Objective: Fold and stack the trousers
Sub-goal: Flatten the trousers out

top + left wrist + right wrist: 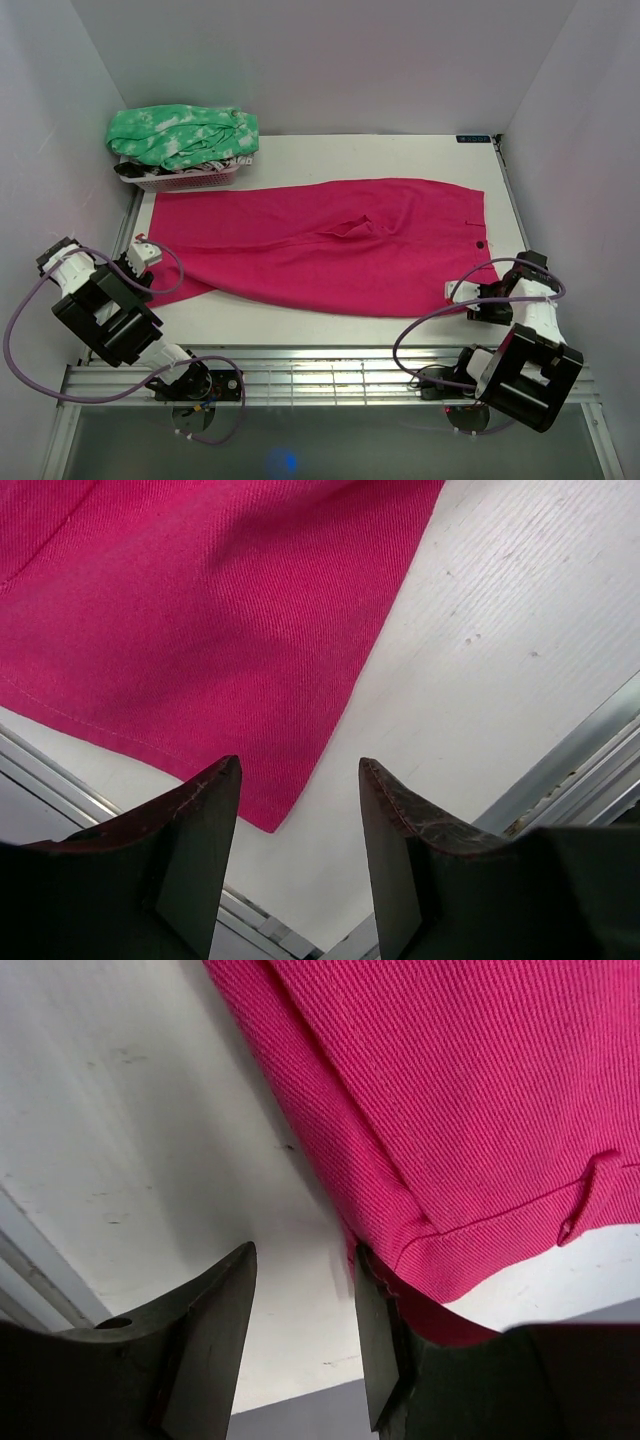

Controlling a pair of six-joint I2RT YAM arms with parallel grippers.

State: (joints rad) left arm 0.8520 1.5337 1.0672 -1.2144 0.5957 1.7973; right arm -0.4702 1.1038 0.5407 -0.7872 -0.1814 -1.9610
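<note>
Top view: the pink trousers [330,250] lay flat and long across the white table [400,150], with the waist end on the right and the leg ends on the left.
Fold so far: I could not tell if one leg lay on top of the other, and the folding looked hardly begun.
Left gripper [140,258]: it sat just beside the leg-end corner, low over the table.
Left fingers: in the left wrist view they were spread apart and pinched nothing, and the pink corner pointed at the gap between them.
Right gripper [470,295]: it sat at the near waist corner.
Right fingers: in the right wrist view they were spread too, with bare table in the gap, and the waistband edge lay against one finger [390,1360] but was not pinched.
Why one at each end: I think each arm was lined up with its own near corner so both could lift the long edge together.
Basket [180,180]: it stood at the far left with a green and white cloth [185,135] heaped on it, well apart from both grippers.
Next move: each gripper likely had to slide onto its corner and close.
What could go wrong: the soft cloth might slip out or bunch up if only one side got hold of it.
</note>
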